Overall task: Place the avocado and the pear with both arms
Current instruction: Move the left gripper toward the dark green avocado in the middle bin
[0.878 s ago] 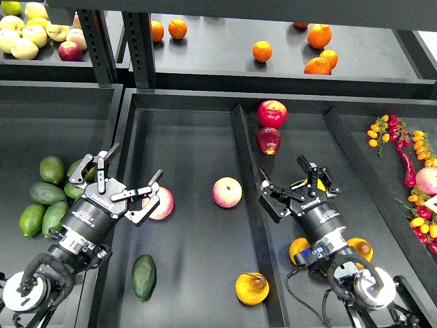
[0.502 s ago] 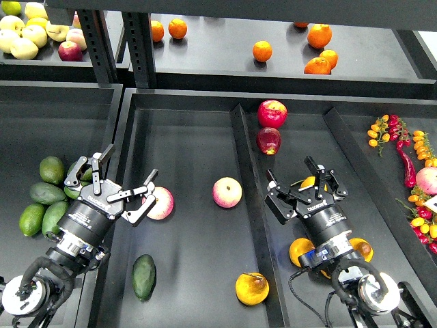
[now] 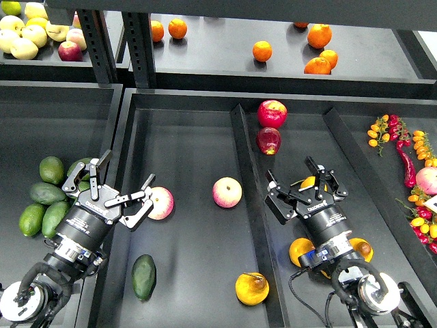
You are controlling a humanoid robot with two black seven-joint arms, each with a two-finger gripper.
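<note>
Head view of a black compartmented tray [image 3: 184, 123] under a shelf [image 3: 225, 51] bearing oranges [image 3: 262, 50]. The avocado [image 3: 143, 277], dark dull green and elongated, lies on the floor of the middle compartment at its near left, long axis running near to far. The pear [image 3: 252, 288], yellow-orange with a brown blotch and short dark stem, lies at the near right of the same compartment, just beside the divider [image 3: 249, 205].

The left gripper [image 3: 115, 187] hangs over the left wall of the middle compartment, jaws spread wide and holding nothing. The avocado lies nearer than these jaws and slightly to their right, well apart from them and outside the gap. A pink-red apple [image 3: 160, 203] sits just beside the right-hand finger; contact cannot be determined. A cluster of brighter green avocados [image 3: 42, 195] lies in the left compartment, to the left of this arm.

The right gripper [image 3: 305, 188] hangs over the right compartment, jaws likewise spread and empty. The pear lies nearer than these jaws and to their left, across the divider, well apart from them. An orange [image 3: 308, 182] shows between the fingers, partly hidden; more oranges [image 3: 299, 250] lie beside the arm's wrist.

A second pink apple [image 3: 227, 192] rests mid-compartment, between the two grippers. Two red apples [image 3: 272, 113] lie at the far end of the right compartment.
</note>
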